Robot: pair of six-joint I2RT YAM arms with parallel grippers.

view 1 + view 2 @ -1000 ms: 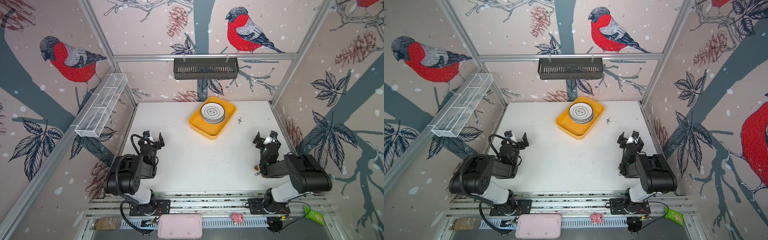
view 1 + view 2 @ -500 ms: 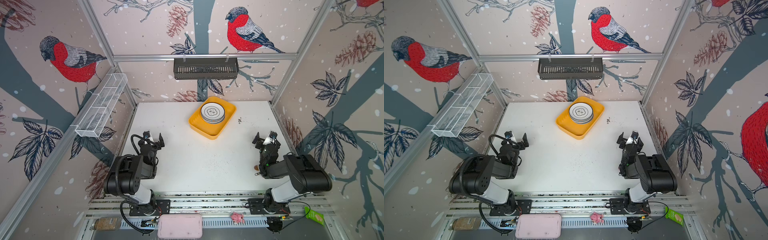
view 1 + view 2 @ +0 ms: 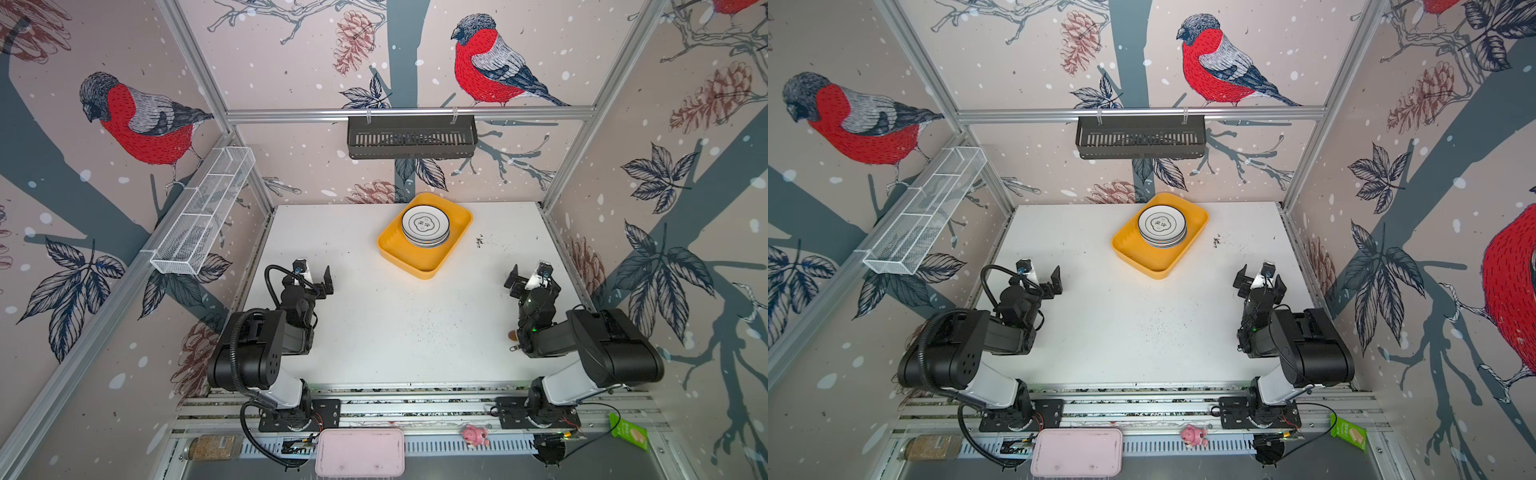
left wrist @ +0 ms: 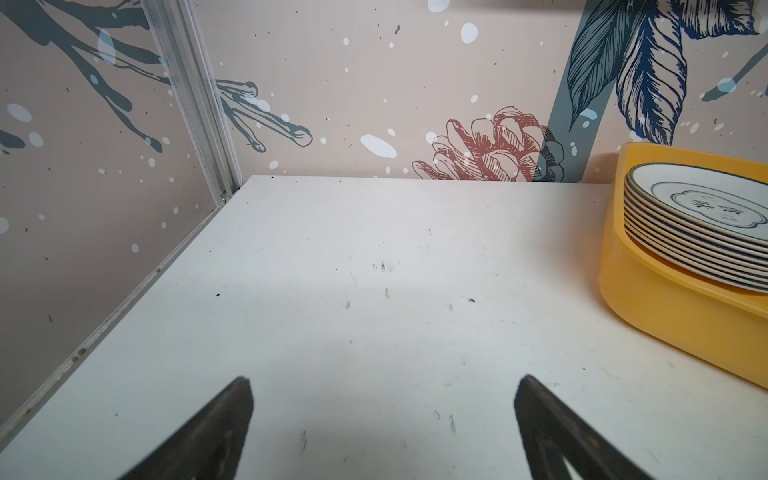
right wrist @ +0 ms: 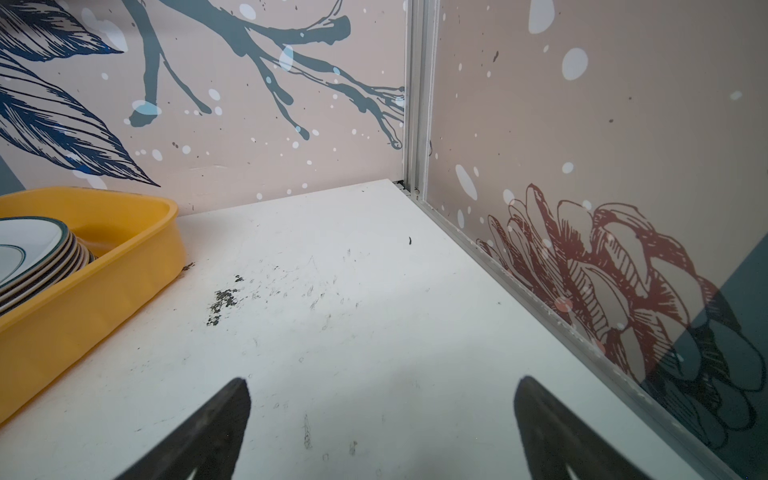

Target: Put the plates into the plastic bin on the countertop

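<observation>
Plates (image 3: 425, 226) sat stacked as one pile in the plastic bin (image 3: 415, 261), at 12 o'clock on the countertop (image 3: 395, 328). None lay loose, so the job looked finished. Left gripper (image 3: 314, 272) at 9 o'clock and right gripper (image 3: 528, 276) at 3 had jaws spread wide and empty, likely parked clear.

White plates (image 3: 425, 225) stacked, inside yellow plastic bin (image 3: 415, 262), on countertop (image 3: 395, 324)

Black basket (image 3: 411, 137) hangs on the back rail (image 3: 282, 114); pink tray (image 3: 359, 453) lies in front.
</observation>
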